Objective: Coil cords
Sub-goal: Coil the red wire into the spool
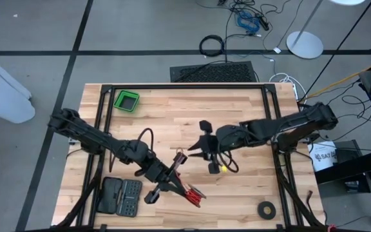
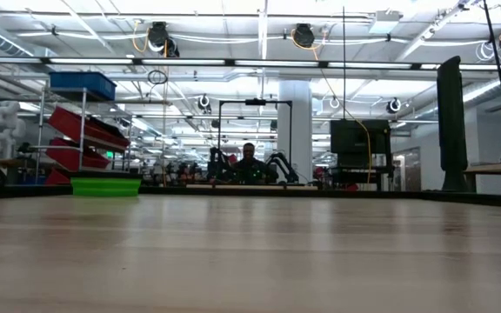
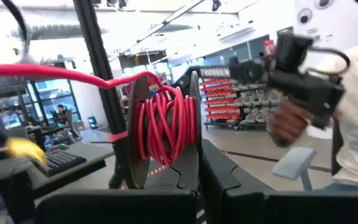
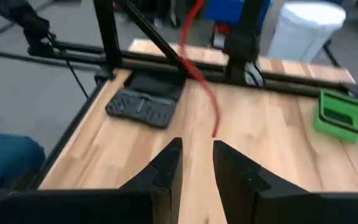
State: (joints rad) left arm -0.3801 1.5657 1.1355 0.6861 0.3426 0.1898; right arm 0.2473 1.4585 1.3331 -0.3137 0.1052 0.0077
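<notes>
The cord is red where it shows. It is wound in several turns into a small coil (image 3: 165,130) at my left gripper's fingertips (image 3: 197,155). In the high view it shows as red strands (image 1: 189,192) at my left gripper (image 1: 171,178), near the table's front middle. One strand (image 3: 55,74) runs from the coil out past the picture's edge. My right gripper (image 1: 203,152) is at the table's middle. Its fingers (image 4: 197,163) are slightly apart and empty, and a loose red cord end (image 4: 211,109) hangs ahead of them. My left gripper holds the red coil (image 3: 166,146) at its fingertips, with the turns between the two round flanges of a spool. The fingers lie about level, slanting toward the table's near right. The coil is off the table.
A green bin (image 1: 126,101) stands at the far left and also shows in the low view (image 2: 105,185). A black tool case (image 1: 121,196) lies at the near left. A black tape ring (image 1: 266,209) lies at the near right. A person's hand with a black device (image 3: 303,81) shows beyond the table.
</notes>
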